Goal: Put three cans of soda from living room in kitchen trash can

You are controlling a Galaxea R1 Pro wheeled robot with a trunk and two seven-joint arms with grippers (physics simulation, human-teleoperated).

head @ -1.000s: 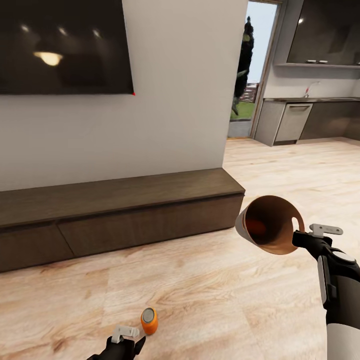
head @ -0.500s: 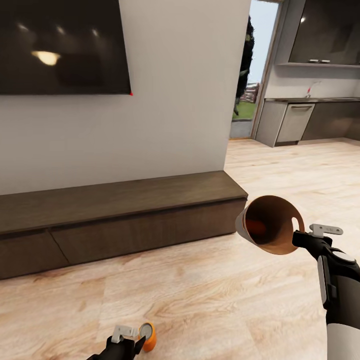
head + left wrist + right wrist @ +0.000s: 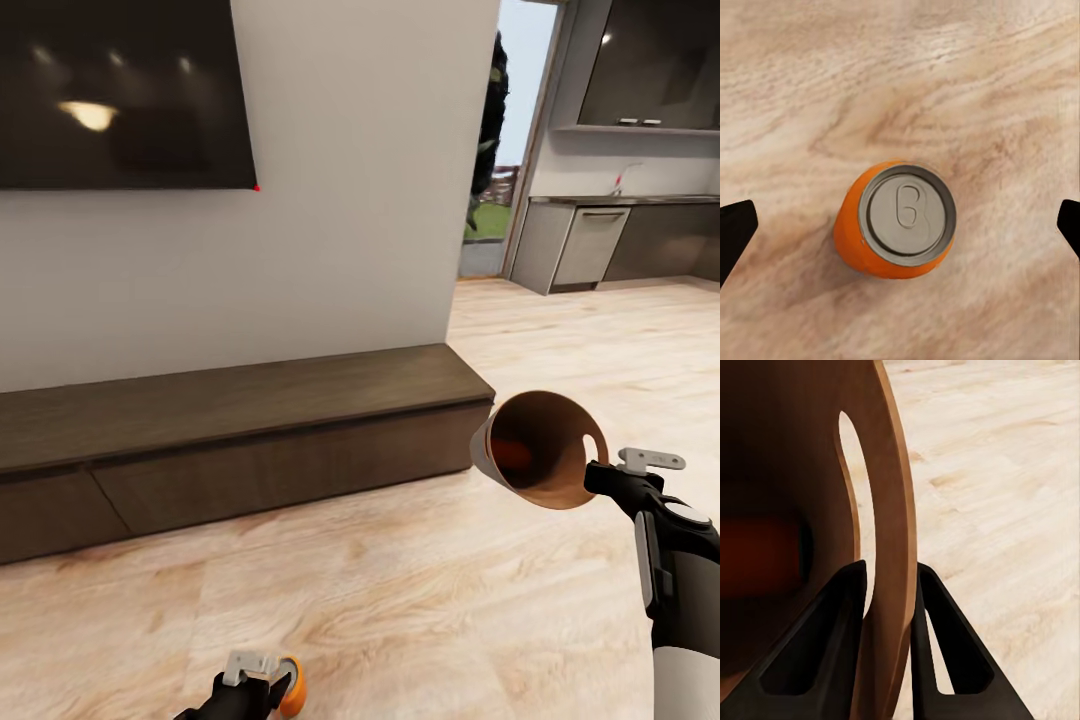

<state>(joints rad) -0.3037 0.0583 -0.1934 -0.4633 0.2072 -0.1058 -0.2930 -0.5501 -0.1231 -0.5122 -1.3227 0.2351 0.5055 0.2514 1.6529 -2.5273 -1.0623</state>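
The orange soda can (image 3: 896, 220) stands on the wooden floor (image 3: 420, 590), now nearer the head view's bottom edge as the camera shifted. The left hand (image 3: 900, 225) hovers spread wide above it; the right hand (image 3: 889, 585) stays clenched on the trash can (image 3: 540, 450) rim.

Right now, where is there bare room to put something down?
The long top of the TV bench under the TV is bare. So is the wood floor between it and the orange soda can, which sits by the left claw.
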